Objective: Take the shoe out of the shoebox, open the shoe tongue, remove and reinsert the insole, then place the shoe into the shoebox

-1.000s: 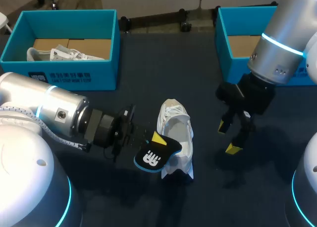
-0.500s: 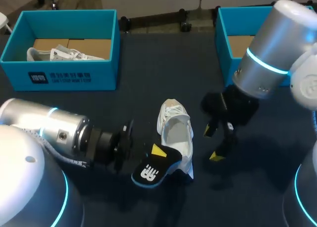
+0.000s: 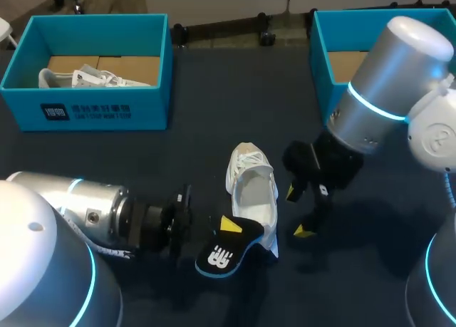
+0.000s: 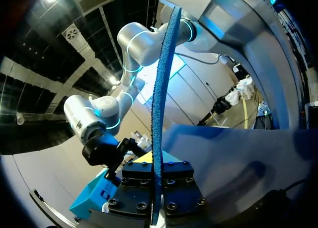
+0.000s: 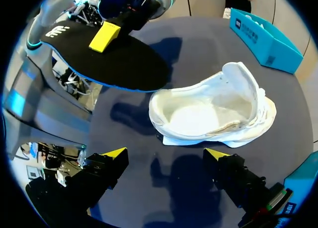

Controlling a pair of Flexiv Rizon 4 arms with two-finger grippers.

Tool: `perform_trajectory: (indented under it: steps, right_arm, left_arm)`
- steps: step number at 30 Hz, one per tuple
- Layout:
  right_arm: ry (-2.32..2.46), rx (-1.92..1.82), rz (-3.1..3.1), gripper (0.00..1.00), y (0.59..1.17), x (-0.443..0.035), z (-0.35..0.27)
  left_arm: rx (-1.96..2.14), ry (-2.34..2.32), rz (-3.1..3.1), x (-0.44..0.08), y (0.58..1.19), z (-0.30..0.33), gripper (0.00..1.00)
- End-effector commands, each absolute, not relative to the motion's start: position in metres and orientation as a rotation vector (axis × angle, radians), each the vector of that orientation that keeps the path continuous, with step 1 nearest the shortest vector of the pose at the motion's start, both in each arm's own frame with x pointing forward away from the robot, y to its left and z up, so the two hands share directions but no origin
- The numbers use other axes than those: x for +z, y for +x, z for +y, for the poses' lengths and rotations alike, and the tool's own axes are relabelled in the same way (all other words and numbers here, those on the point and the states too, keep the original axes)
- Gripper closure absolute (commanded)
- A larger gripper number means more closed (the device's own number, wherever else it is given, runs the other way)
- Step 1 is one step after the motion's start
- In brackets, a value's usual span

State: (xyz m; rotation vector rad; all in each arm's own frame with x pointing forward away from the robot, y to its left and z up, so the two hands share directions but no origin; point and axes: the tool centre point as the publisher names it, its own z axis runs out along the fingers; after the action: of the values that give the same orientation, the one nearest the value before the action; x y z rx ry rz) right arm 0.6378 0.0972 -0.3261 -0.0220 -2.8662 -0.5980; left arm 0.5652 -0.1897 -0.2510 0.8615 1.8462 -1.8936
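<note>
Left gripper (image 3: 226,226) by the table's (image 3: 214,99) near edge, clamped on the insole (image 3: 222,247), which hangs level over the shoe's near end. It's out of the shoe, so reinsert looks next. The left wrist view shows the insole edge-on between the fingers; pad contact is hidden, probably a firm pinch. Shoe (image 3: 253,191) mid-table, opening up. Right gripper (image 3: 297,211) just beside it, fingers wide and holding nothing, likely staged to steady it. Far corners: left box (image 3: 85,113) with a spare shoe (image 3: 96,78), right box (image 3: 320,49).

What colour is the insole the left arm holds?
The insole is black with a blue edge; right wrist view.
</note>
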Motion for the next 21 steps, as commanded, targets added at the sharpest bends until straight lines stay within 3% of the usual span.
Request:
perform_trajectory:
  steps: [1, 21]
  right_arm:
    - [-0.063, -0.542, -2.91, 0.0, 0.64, -0.328, 0.103]
    - [-0.071, -0.425, -2.966, 0.0, 0.652, -0.352, 0.108]
  left_arm:
    - [-1.901, 0.852, 1.848, -0.252, 0.564, -0.19, 1.0]
    - [-1.897, 0.788, 1.844, -0.256, 0.565, -0.177, 1.0]
